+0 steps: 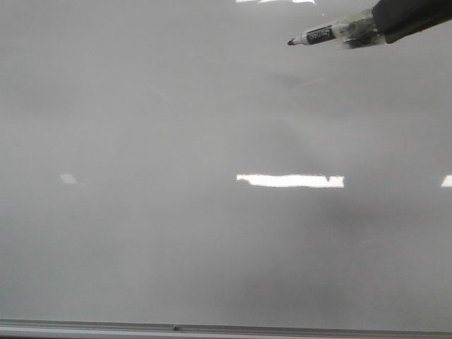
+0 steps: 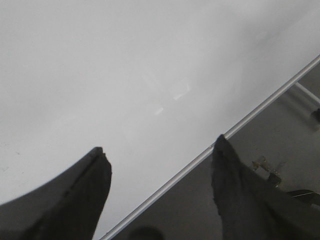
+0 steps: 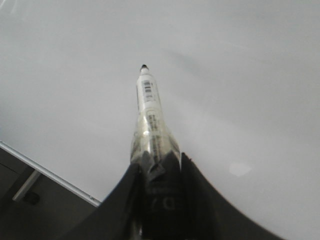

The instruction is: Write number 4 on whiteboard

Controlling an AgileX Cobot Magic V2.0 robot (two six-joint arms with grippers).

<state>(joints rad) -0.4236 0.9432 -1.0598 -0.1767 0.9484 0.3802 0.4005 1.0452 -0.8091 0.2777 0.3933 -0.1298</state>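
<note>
No stroke of the number 4 shows anywhere on the whiteboard point(image 1: 176, 233) yet; its glossy pale grey surface carries only bright rectangular glare patches and soft shadows, with the thin metal frame along its near edge in the front view. The board fills almost the whole front view, lying flat beneath both arms. The step in hand looks like the approach before the first stroke. The right gripper point(image 3: 159, 165) has its fingers clamped narrowly on the taped barrel of a black marker point(image 1: 319, 35), which sticks out ahead of them with its cap off and its dark tip exposed. In the front view the marker sits at the far right part of the board, its tip pointing toward the robot's left, and a faint shadow lies a little apart from it, which suggests the tip is above the surface, not touching, though I cannot be certain. The next move would call for lowering the tip until it just meets the board, then drawing the slanted stroke with light, even pressure so the pen neither skips nor slips in the grasp. The left gripper point(image 2: 160, 165) hangs near the board's framed edge, its fingers spread wide and holding nothing.
</note>
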